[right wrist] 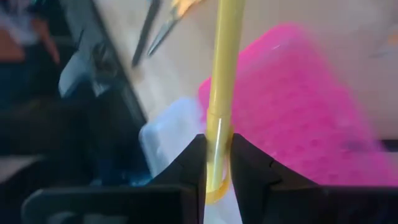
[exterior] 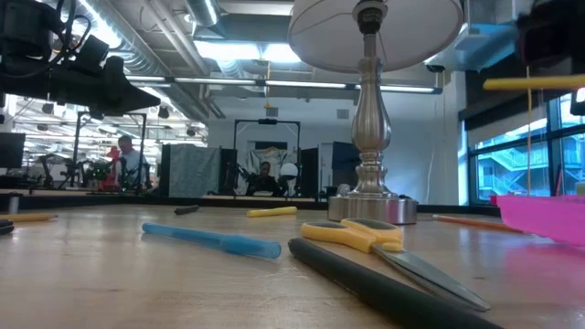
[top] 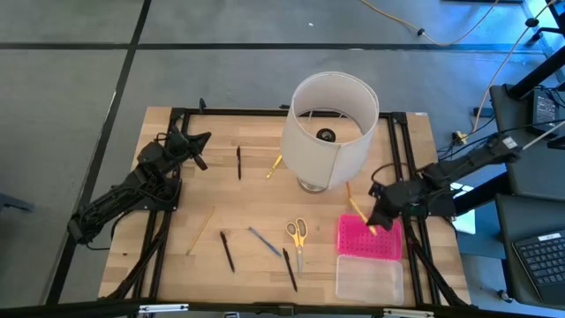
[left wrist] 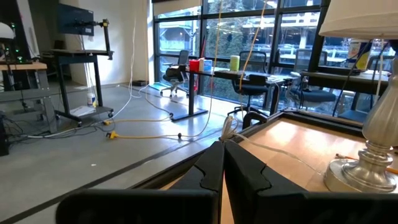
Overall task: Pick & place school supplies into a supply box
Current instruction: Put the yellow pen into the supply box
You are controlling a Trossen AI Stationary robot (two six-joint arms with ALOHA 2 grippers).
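Closest to the low camera there's a black pen (exterior: 384, 291) lying on the table. The right gripper (right wrist: 217, 163) has its fingers pinched on a yellow pencil (right wrist: 222, 81), hovering over the supply box (top: 369, 237), pink lid side. Looks like the drop-off step; it'd need to line up over the clear base and let go. The left gripper (left wrist: 224, 163) is parked closed and empty, far side.

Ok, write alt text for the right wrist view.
The right gripper holds a yellow pencil between its two dark fingers, above the supply box's pink lid and clear base. Scissors lie blurred on the wooden table beyond.
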